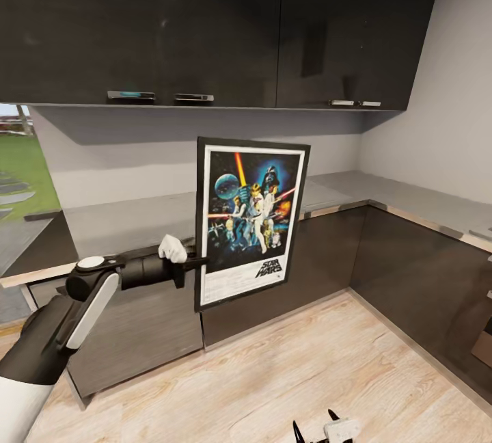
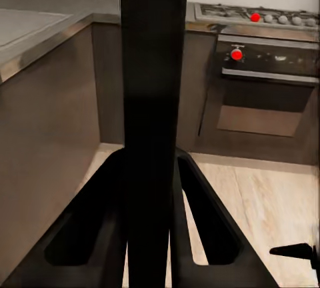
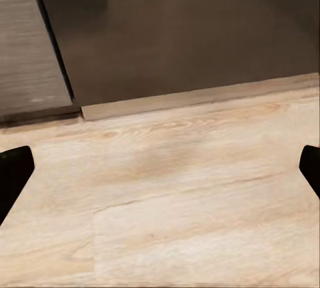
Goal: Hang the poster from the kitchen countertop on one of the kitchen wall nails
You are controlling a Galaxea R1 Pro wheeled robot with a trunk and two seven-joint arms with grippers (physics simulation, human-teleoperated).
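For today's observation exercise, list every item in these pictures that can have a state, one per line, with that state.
Black-framed Star Wars poster: lifted off the counter, upright, held by its left edge.
Left gripper: fingers shut on the poster's frame.
Right gripper: open, holding nothing, low over the wooden floor.
Dark glossy upper cabinets: doors closed.
Dark oven: door closed.

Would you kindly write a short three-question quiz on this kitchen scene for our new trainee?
1. True or false: the poster is lying flat on the countertop.
2. Which gripper holds the poster? A) left gripper B) right gripper
3. Fill in: in the left wrist view, the oven has ___ knobs.

Key
1. False: it is held upright, off the countertop.
2. A: its fingers clamp the frame's edge, while the right gripper hangs open over the floor.
3. Red.
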